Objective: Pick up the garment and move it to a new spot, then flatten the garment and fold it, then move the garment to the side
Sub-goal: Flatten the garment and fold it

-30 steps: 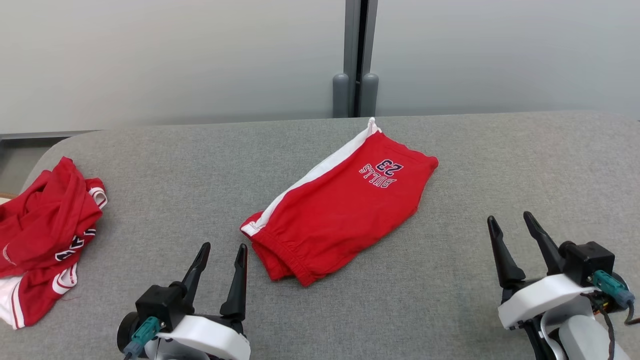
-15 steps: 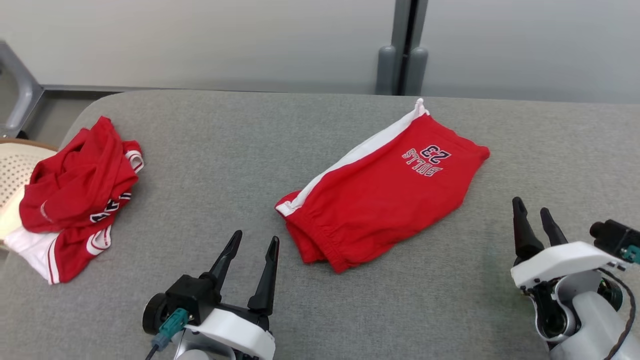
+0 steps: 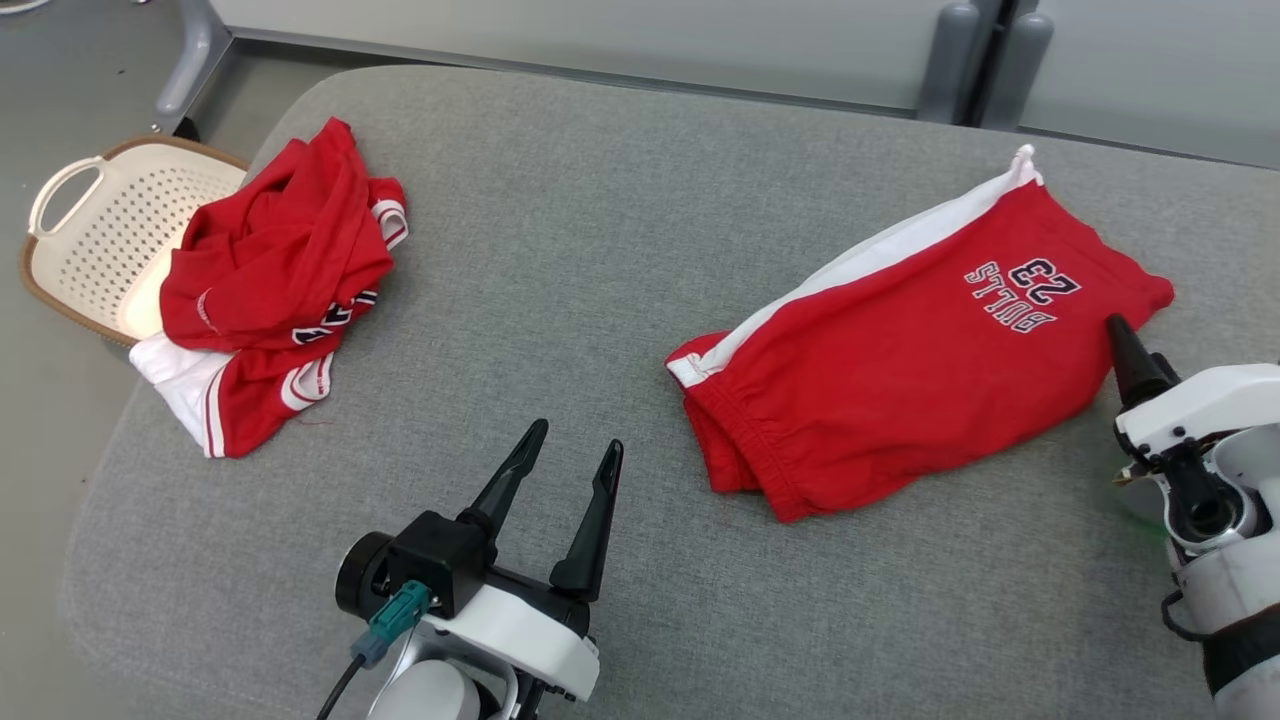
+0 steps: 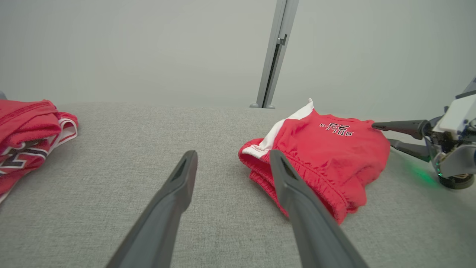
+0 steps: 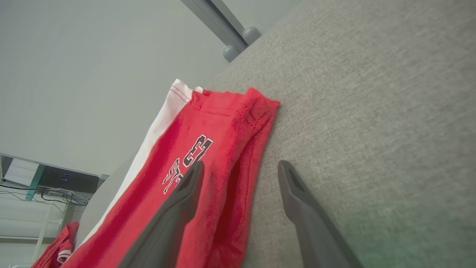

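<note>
Garment (image 3: 900, 370) just beside the spread right gripper (image 5: 241, 163)

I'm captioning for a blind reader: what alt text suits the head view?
Folded red shorts with a white stripe lie on a grey fabric table, the right hand at their right edge. The open left hand is nearer the robot; a crumpled red jersey sits at the table's left edge, beside a cream perforated basket.
</note>
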Robot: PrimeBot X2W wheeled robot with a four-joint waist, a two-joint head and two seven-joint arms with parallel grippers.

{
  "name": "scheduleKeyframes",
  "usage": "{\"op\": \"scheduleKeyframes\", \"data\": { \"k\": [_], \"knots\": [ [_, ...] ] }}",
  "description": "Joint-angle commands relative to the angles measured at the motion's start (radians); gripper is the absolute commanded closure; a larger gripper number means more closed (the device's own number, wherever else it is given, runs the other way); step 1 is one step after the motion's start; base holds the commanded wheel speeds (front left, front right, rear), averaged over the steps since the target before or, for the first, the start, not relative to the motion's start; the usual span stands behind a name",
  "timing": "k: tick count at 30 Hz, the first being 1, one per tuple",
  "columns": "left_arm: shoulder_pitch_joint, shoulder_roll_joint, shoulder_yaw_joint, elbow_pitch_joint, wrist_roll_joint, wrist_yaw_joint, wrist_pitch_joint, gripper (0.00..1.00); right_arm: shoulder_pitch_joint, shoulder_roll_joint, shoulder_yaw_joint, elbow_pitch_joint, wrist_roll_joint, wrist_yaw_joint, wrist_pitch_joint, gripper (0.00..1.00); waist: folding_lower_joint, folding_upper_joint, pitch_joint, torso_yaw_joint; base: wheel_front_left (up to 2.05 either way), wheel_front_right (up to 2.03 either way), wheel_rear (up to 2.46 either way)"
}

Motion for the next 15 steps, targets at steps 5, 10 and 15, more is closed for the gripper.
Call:
{"op": "scheduleKeyframes", "data": {
  "k": [5,10,15],
  "knots": [
    [-0.028,0.003,-0.018,-0.019,-0.013,0.016,-0.002,0.0,-0.045,-0.021,-0.016,0.108,0.006,0.0,0.043,0.0,0.0,0.0,0.033,0.043,0.0,0.0,0.0],
    [-0.034,0.003,-0.033,-0.029,-0.029,0.024,-0.002,0.0,-0.097,-0.019,-0.026,0.195,0.013,0.0,0.083,0.0,0.0,0.0,0.054,0.061,0.0,0.0,0.0],
    [-0.048,0.003,-0.047,-0.033,-0.045,0.029,-0.002,0.0,-0.147,-0.019,-0.024,0.293,-0.001,0.0,0.147,0.0,0.0,0.0,0.075,0.077,0.0,0.0,0.0]
  ]
}}
